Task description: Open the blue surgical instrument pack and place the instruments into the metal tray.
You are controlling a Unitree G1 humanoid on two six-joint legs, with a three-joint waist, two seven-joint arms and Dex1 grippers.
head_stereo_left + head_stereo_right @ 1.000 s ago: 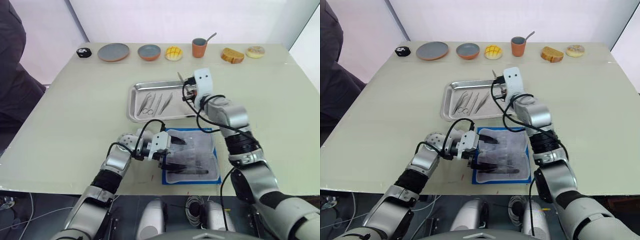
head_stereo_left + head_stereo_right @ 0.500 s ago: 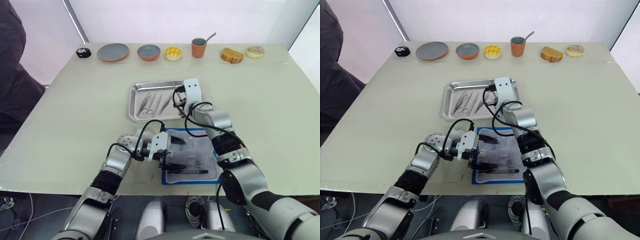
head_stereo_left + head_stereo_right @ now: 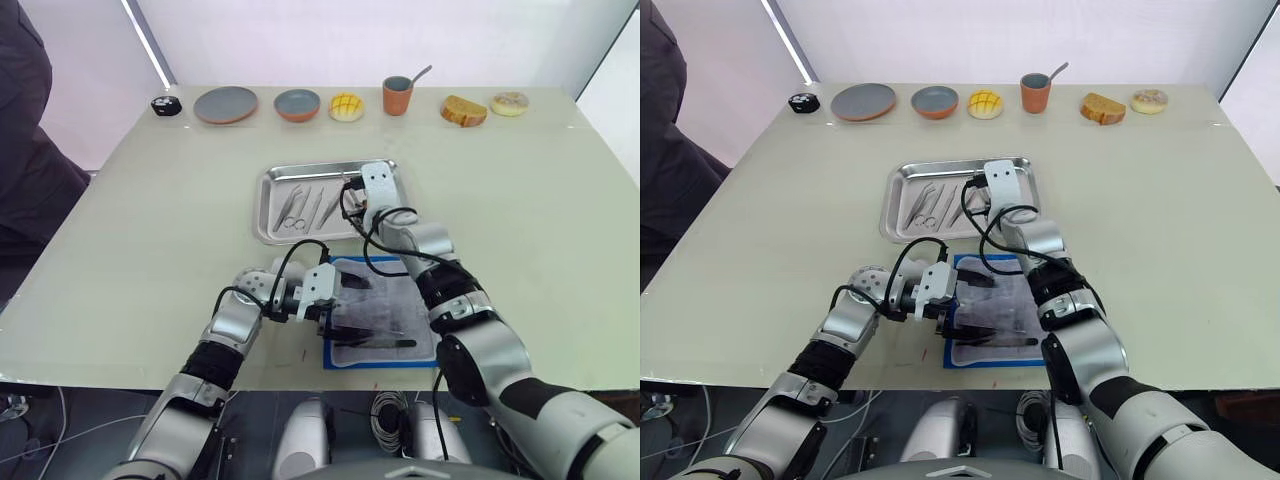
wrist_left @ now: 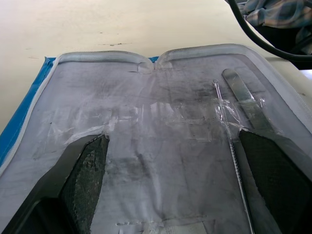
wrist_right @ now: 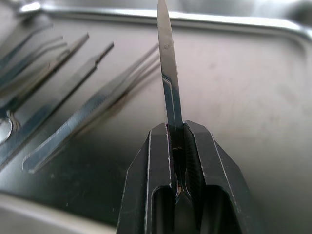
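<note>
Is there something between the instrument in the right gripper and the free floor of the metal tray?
Nothing visible. The right gripper holds the instrument over bare tray floor; the other instruments lie to one side.

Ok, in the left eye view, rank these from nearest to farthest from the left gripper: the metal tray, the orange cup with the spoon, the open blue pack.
1. Blue surgical instrument pack: the left gripper rests on it.
2. Metal tray: just beyond the pack, mid-table.
3. Orange cup: at the table's far edge, farthest.

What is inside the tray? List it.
Inside the tray: several slim silver instruments lying side by side. The right gripper holds another above its floor. The gripper hides part of the tray's right side.
</note>
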